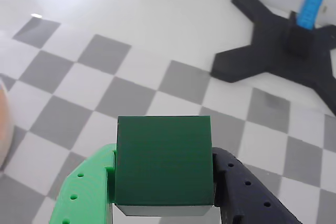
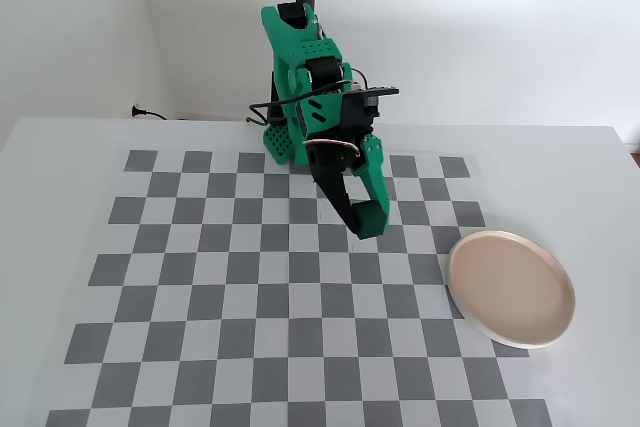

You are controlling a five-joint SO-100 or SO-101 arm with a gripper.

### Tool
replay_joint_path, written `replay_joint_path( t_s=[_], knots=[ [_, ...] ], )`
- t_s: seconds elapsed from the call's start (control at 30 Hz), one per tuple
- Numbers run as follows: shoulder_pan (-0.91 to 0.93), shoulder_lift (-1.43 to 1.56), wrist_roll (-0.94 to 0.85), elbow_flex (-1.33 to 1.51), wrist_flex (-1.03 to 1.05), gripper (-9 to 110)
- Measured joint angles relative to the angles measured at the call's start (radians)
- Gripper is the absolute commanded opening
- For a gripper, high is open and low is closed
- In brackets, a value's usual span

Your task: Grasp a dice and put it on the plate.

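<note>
- The claw (image 1: 164, 211) is pinching the dice (image 1: 164, 161) between its green finger (image 1: 86, 195) and its black finger (image 1: 249, 195); in the wrist view the cube sits square between them, and its lower edge shows just above the picture edge.
- In the fixed view the claw (image 2: 362, 225) hangs over the middle of the checkered board (image 2: 200, 277), and the dice itself I cannot make out there.
- The plate (image 2: 511, 287) lies empty to the right in the fixed view, apart from the claw, at the board's right edge. In the wrist view only a blurred orange sliver at the left edge may be the plate; I cannot say for sure.
- Risk one: the faces of the dice are plain and look smooth, so it may slide out during the carry if the pinch is weak or the swing is fast.
- Risk two: an early release would drop the cube on the board, short of the plate.
- Risk three: the plate is shallow, so a drop from high up may make the cube bounce or roll over the rim.
- Risk four: if the claw goes down too low, a finger may push the rim and shift the plate.
- The black cross-shaped stand (image 1: 283, 51) with a blue post (image 1: 314, 1) is far from the likely path, so I judge it as no danger.
</note>
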Motion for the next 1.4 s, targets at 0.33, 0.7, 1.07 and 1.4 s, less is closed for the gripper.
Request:
replay_joint_path(
  t_s=[0.33,0.7,1.07,1.4],
  knots=[
    [-0.225,-0.238,0.067,-0.224,0.063,-4],
    [-0.411,-0.563,0.086,-0.362,-0.020,-4],
    [-0.508,-1.049,0.127,-0.675,-0.106,-4],
    [-0.515,-1.420,0.143,-0.864,-0.198,2]
  ],
)
